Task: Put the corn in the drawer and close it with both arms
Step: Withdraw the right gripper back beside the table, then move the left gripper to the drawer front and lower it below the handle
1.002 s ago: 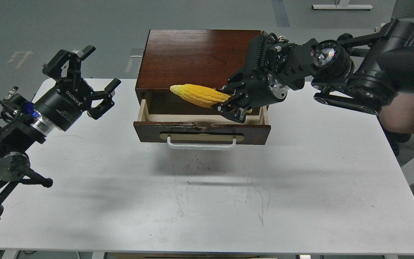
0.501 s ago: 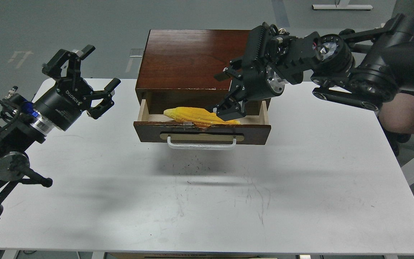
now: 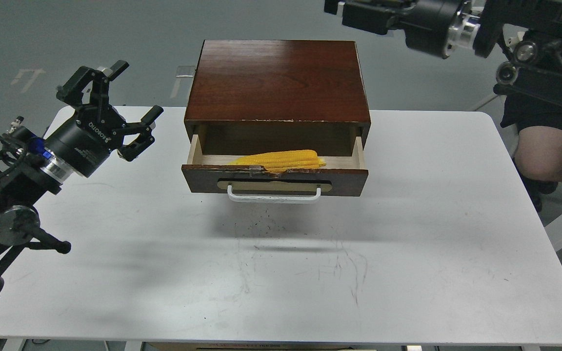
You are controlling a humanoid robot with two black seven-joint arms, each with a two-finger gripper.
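The yellow corn (image 3: 281, 158) lies on its side inside the open drawer (image 3: 344, 180), just behind the chipped top edge of the drawer front. The drawer is pulled out of the dark wooden cabinet (image 3: 276, 80), and its white bar handle (image 3: 273, 197) faces me. My left gripper (image 3: 139, 87) is open and empty, held above the table to the left of the cabinet. My right arm (image 3: 427, 19) is raised high at the top right, well above and behind the cabinet. Its gripper end (image 3: 347, 9) is cut off by the top edge, so its fingers cannot be told apart.
The cabinet stands at the back middle of the white table (image 3: 281, 273). A seated person's bare leg (image 3: 542, 151) shows beyond the table's right edge. Grey floor lies behind the table.
My right gripper let go of the corn, which dropped and settled in the drawer. The right arm then lifted up and away to the top right. The left arm has not moved.
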